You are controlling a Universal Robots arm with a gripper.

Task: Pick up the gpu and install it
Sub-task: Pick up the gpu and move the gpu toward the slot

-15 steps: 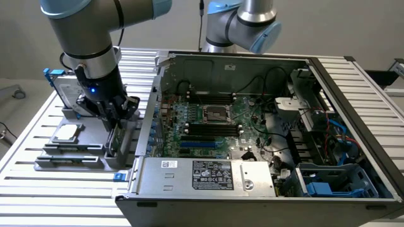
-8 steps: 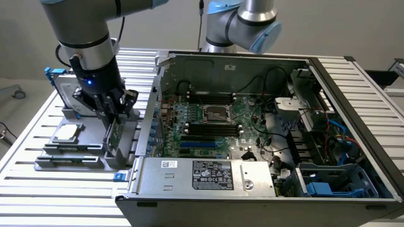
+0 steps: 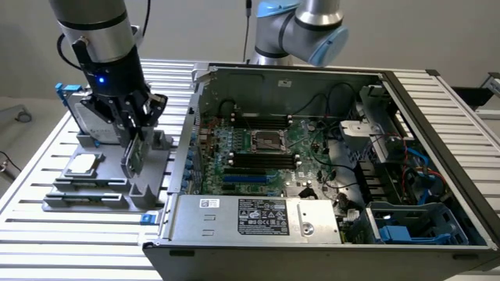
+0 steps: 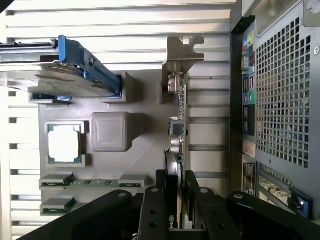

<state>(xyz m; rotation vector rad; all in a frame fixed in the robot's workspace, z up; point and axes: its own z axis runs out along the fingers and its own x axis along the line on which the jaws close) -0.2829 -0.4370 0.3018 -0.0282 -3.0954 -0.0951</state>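
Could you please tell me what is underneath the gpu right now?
The grey holder lies under the gpu, which the gripper grips standing on edge. Whether the card's lower edge sits in the holder's slot is hidden by the holder's posts.

gpu (image 4: 177,125) w/ shiny metal bracket (image 4: 184,50); matt grey plastic holder (image 4: 111,131); ribbed bare-metal table (image 4: 120,22).

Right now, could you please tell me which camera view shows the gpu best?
The wrist view: the gpu runs edge-on along its length, silver bracket clear. The exterior view shows its lower part beneath the tool.
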